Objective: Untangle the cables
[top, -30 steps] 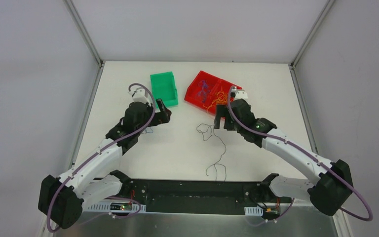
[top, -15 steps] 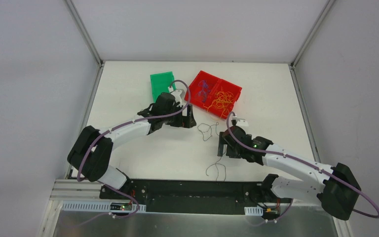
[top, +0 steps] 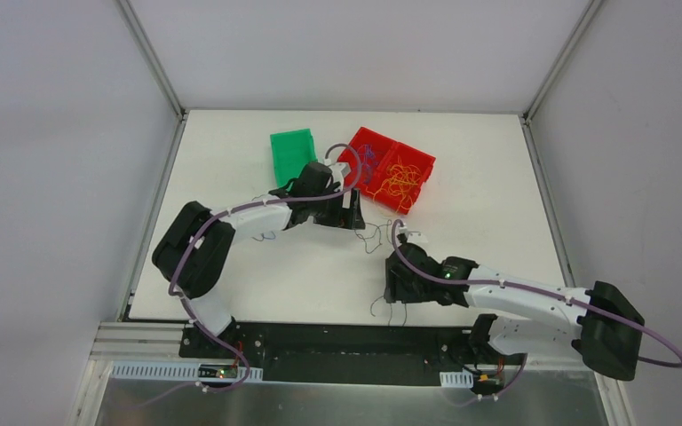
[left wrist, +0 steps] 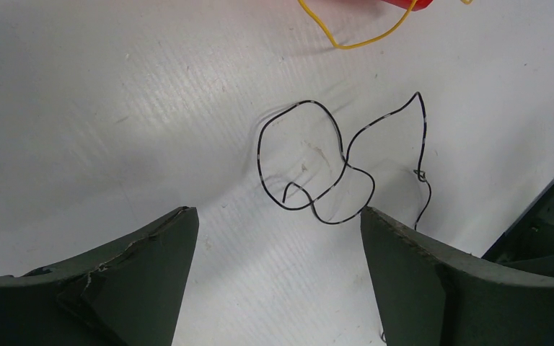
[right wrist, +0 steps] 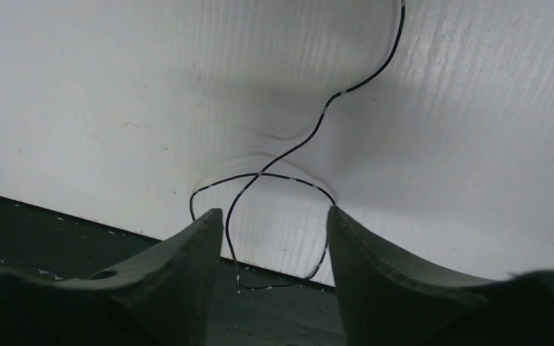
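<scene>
Left tool (left wrist: 274,231) spread wide, low over the table (left wrist: 115,108), with the looped end of the black cable (left wrist: 317,169) lying just ahead of its fingers, untouched. Right tool (right wrist: 273,223) is spread too, its fingers straddling a crossed loop further along that cable, right at the table's near edge, nothing pinched. Orange cables (top: 398,182) and blue cables (top: 368,160) sit bunched in the red tray (top: 426,164), with the green bin (top: 289,153) beside it.

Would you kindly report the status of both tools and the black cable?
Left tool open above black cable loops. Right tool open, straddling its tail. Nothing in the way.
</scene>
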`<action>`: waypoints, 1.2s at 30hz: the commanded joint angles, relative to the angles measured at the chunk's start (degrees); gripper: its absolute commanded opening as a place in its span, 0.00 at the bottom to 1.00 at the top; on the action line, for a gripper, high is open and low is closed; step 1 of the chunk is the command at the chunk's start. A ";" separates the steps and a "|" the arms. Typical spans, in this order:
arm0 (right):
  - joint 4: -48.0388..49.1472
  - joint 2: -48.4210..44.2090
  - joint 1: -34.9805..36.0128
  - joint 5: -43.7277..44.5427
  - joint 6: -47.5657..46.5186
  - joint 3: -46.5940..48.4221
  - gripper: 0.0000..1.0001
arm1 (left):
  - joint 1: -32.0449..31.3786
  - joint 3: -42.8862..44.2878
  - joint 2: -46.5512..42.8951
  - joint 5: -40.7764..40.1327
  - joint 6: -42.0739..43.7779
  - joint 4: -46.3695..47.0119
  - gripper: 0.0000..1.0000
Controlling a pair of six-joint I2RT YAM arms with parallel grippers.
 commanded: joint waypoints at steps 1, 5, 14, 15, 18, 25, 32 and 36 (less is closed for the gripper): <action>0.04 2.51 2.46 -0.43 1.91 1.11 0.48 | -0.84 3.15 2.02 2.69 1.34 0.46 0.84; -0.06 2.20 2.84 0.73 1.95 1.16 0.12 | -1.24 4.95 4.85 3.72 1.20 -0.47 0.79; -1.94 -2.22 2.75 5.49 1.28 2.12 0.00 | -2.06 7.48 8.85 4.26 0.28 -2.27 0.72; -2.31 -2.43 2.75 5.91 1.31 2.30 0.00 | -2.15 7.46 9.10 4.06 0.03 -2.54 0.69; -2.75 -2.90 2.73 6.53 1.10 2.62 0.00 | -2.18 7.74 9.84 1.74 -1.05 -4.26 0.57; -2.53 -2.86 2.45 8.02 0.98 2.78 0.00 | -2.65 8.45 12.91 3.47 -4.64 -4.29 0.29; -0.86 -2.15 0.79 10.64 -0.61 3.68 0.00 | -3.01 6.30 11.20 6.73 -6.70 -0.79 0.00; 2.19 -1.10 -1.89 10.02 -3.89 6.25 0.00 | -3.06 3.28 4.92 4.81 -5.65 -0.51 0.00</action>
